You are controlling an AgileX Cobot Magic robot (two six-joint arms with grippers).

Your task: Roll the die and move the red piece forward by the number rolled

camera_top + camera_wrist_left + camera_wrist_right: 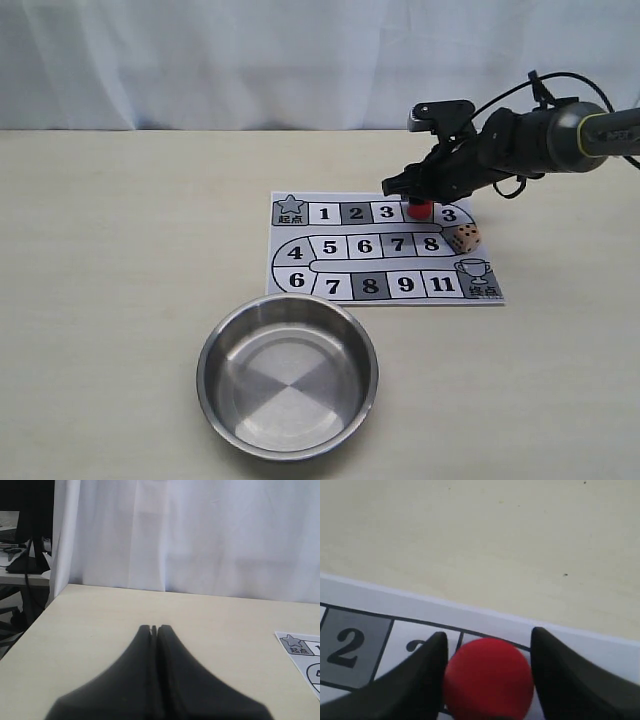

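Observation:
The red piece [419, 208] stands on the top row of the game board [283, 262], on the square just past the first 3. My right gripper [417, 197] reaches in from the right and is partly open around it. In the right wrist view both black fingers [427, 667] are on either side of the red piece [487, 677]. The die [465, 238], pale with dark dots, lies at the board's right edge beside square 8, clear of the gripper. My left gripper [154, 628] is shut on nothing above bare table and is not in the exterior view.
A round steel bowl [288, 375] sits in front of the board, near the table's front edge. A white curtain hangs behind the table. A corner of the board [300, 652] shows in the left wrist view.

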